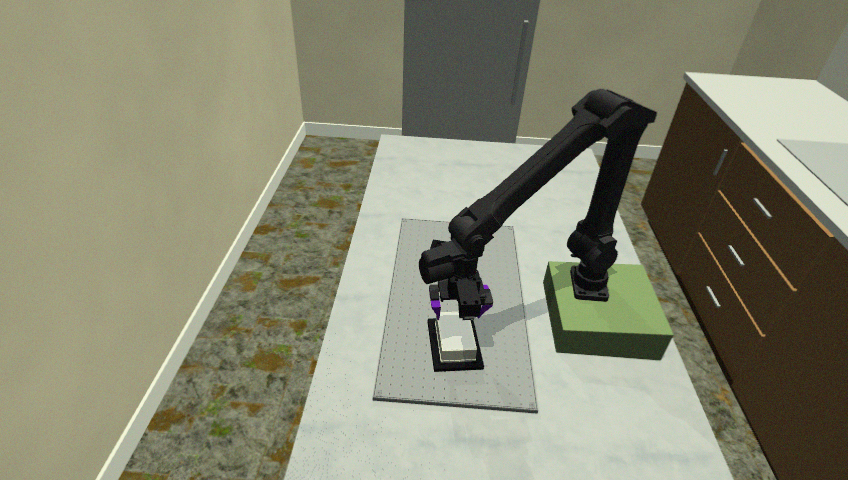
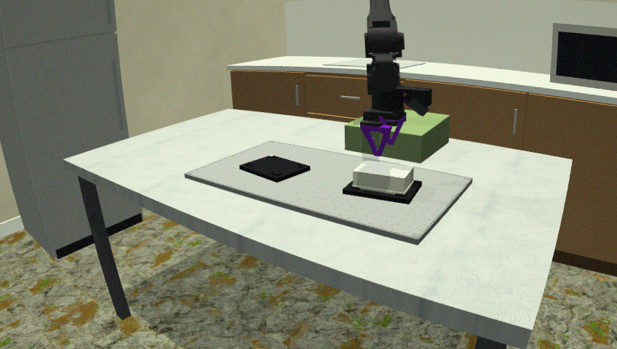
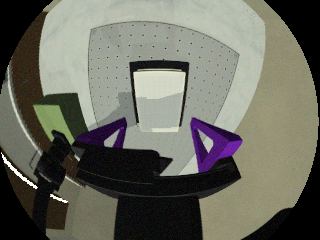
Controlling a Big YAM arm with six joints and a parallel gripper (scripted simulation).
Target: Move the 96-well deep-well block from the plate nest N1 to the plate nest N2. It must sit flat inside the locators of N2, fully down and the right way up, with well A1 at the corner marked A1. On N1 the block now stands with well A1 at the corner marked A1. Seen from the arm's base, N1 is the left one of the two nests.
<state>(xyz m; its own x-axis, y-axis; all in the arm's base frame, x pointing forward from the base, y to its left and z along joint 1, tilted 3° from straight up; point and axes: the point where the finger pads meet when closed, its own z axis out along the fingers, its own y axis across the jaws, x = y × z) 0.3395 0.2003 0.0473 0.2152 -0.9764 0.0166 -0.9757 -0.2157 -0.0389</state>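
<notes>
The white deep-well block (image 1: 457,343) sits flat on the black nest N1 (image 1: 457,364), at the near end of the grey perforated baseplate. It also shows in the exterior view (image 2: 383,178) and in the wrist view (image 3: 159,99). My gripper (image 1: 461,306) (image 2: 377,152) has purple fingers, is open and empty, and points down. It hovers a little above the block's end that faces N2. In the wrist view the fingers stand on either side of the block's line. The black nest N2 (image 2: 274,167) is empty; the arm hides it in the top view.
The arm's base stands on a green block (image 1: 606,309) beside the baseplate. Brown cabinets with a white counter (image 1: 767,196) run along the far side of the table. A grey fridge (image 2: 56,116) stands off the table's end.
</notes>
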